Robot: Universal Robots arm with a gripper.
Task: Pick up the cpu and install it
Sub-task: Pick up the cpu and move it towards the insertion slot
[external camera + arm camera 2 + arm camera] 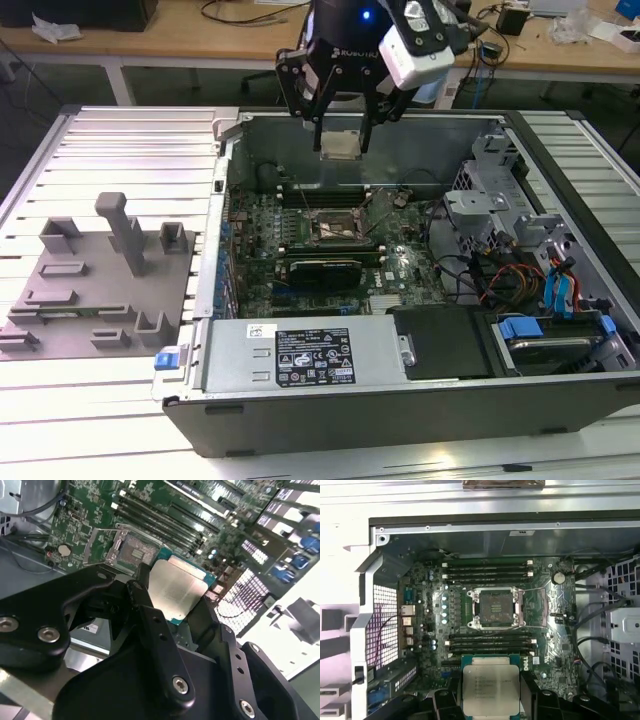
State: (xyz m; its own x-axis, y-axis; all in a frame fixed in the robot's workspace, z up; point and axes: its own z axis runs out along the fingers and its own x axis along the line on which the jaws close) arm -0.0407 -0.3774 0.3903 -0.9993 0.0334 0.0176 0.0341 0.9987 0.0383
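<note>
matt silver metal cpu (pixel 490 689), grey plastic fixture (pixel 95 285)

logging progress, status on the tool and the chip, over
Tool shut on chip, held above the open computer case. Chip not yet in socket. That socket open, nothing seen blocking it.

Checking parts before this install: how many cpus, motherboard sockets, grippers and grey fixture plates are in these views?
cpu: 1
socket: 1
gripper: 1
grey fixture plate: 1
Total: 4
</note>
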